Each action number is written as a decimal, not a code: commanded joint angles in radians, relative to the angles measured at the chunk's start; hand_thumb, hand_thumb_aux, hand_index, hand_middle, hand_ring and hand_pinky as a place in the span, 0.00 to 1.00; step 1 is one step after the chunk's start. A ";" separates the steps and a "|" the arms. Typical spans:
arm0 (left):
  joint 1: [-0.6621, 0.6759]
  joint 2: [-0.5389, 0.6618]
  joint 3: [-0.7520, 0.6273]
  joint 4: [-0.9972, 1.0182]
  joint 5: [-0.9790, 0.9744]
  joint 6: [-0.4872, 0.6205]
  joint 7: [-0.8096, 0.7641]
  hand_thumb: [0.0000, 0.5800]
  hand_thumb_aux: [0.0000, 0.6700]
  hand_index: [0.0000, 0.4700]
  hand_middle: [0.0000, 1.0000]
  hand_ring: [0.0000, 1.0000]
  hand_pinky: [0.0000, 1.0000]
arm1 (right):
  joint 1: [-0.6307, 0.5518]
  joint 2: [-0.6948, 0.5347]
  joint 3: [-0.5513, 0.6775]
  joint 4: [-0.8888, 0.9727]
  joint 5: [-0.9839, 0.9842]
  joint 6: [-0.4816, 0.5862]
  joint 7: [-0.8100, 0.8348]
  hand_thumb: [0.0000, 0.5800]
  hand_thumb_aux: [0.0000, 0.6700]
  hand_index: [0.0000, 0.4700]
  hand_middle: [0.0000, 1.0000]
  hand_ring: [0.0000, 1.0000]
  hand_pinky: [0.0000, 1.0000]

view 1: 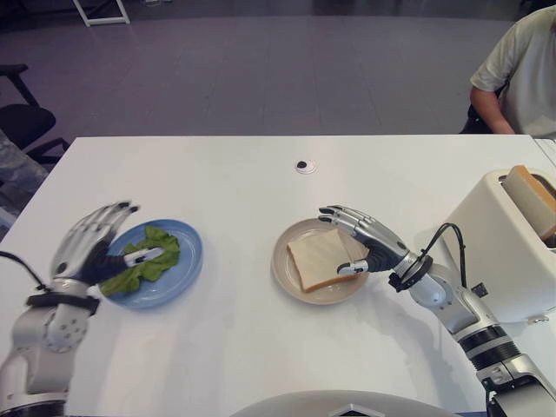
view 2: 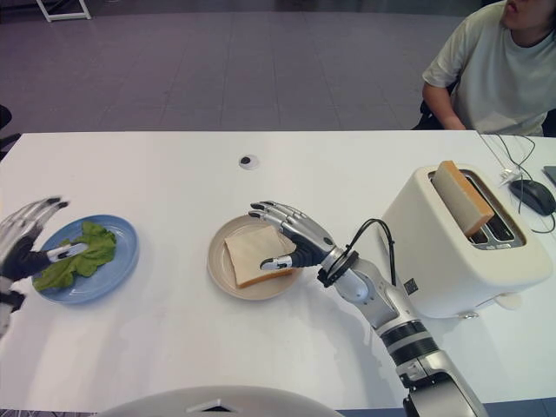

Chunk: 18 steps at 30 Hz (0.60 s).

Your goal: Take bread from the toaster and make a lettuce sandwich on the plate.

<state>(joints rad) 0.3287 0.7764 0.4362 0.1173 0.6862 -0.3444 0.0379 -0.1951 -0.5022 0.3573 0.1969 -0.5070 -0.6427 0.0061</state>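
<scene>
Bread slice (view 1: 320, 261) is lying on tan plate (view 1: 280, 261) mid-frame in left eye view, right hand (view 1: 369, 239) hovering spread at its right edge. Right eye view: left hand (view 2: 24, 239) hovering splayed at lettuce (view 2: 82, 252) on blue plate (view 2: 122, 261) far left, 2nd slice (view 2: 460, 198) sitting in toaster (view 2: 443, 261) at right. Lettuce + top to go imo.

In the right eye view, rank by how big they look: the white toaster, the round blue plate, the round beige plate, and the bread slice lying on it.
1. White toaster, clearly largest.
2. Round blue plate and round beige plate: about alike, so unranked.
3. Bread slice on the beige plate, smallest.
</scene>
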 commanded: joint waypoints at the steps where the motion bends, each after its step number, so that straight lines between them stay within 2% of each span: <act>1: 0.013 0.075 -0.047 0.184 0.059 0.017 0.079 0.04 0.02 0.02 0.00 0.00 0.00 | -0.001 0.012 -0.004 0.020 0.008 -0.018 0.022 0.00 0.00 0.00 0.00 0.00 0.00; 2: -0.002 0.086 -0.073 0.238 0.069 0.018 0.099 0.24 0.13 0.13 0.00 0.00 0.00 | -0.003 0.015 -0.005 0.029 0.000 -0.023 0.022 0.00 0.00 0.00 0.00 0.00 0.00; 3: -0.020 0.093 -0.101 0.283 0.073 0.016 0.115 0.40 0.23 0.23 0.00 0.00 0.00 | -0.005 0.017 -0.006 0.036 -0.007 -0.027 0.021 0.00 0.00 0.00 0.00 0.00 0.00; 4: -0.040 0.098 -0.131 0.327 0.080 0.012 0.133 0.76 0.51 0.51 0.00 0.00 0.00 | -0.006 0.018 -0.007 0.041 -0.013 -0.030 0.020 0.00 0.00 0.00 0.00 0.00 0.00; 8: -0.088 0.119 -0.210 0.411 0.069 -0.001 0.173 0.92 0.72 0.72 0.00 0.00 0.00 | -0.013 0.024 -0.009 0.053 -0.030 -0.039 0.016 0.00 0.00 0.00 0.00 0.00 0.00; 11: -0.099 0.132 -0.238 0.427 0.048 -0.008 0.184 0.90 0.68 0.68 0.00 0.00 0.00 | -0.011 0.025 -0.012 0.054 -0.042 -0.040 0.013 0.00 0.00 0.00 0.00 0.00 0.00; 12: -0.098 0.134 -0.245 0.430 0.043 -0.010 0.188 0.86 0.63 0.63 0.00 0.00 0.00 | -0.012 0.024 -0.012 0.055 -0.046 -0.041 0.012 0.00 0.00 0.00 0.00 0.00 0.00; 14: -0.094 0.137 -0.256 0.427 0.032 -0.009 0.192 0.85 0.62 0.62 0.00 0.00 0.00 | -0.013 0.023 -0.013 0.056 -0.053 -0.042 0.011 0.00 0.00 0.00 0.00 0.00 0.00; 15: -0.091 0.139 -0.261 0.421 0.026 -0.009 0.195 0.88 0.65 0.65 0.00 0.00 0.00 | -0.014 0.023 -0.013 0.056 -0.055 -0.043 0.010 0.00 0.00 0.00 0.00 0.00 0.00; 16: -0.087 0.141 -0.263 0.415 0.021 -0.007 0.198 0.94 0.76 0.76 0.00 0.00 0.00 | -0.014 0.023 -0.015 0.057 -0.057 -0.043 0.009 0.00 0.00 0.00 0.00 0.00 0.00; 17: -0.084 0.143 -0.265 0.409 0.019 -0.006 0.203 1.00 0.94 0.94 0.00 0.00 0.00 | -0.015 0.023 -0.017 0.057 -0.060 -0.044 0.008 0.00 0.00 0.00 0.00 0.00 0.00; 18: -0.082 0.146 -0.267 0.404 0.016 -0.006 0.208 1.00 1.00 1.00 0.00 0.00 0.00 | -0.015 0.023 -0.018 0.057 -0.062 -0.045 0.007 0.00 0.00 0.00 0.00 0.00 0.00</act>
<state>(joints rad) 0.2325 0.9075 0.1845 0.5328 0.7121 -0.3509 0.2448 -0.1990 -0.4761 0.3462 0.2478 -0.5543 -0.6852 0.0105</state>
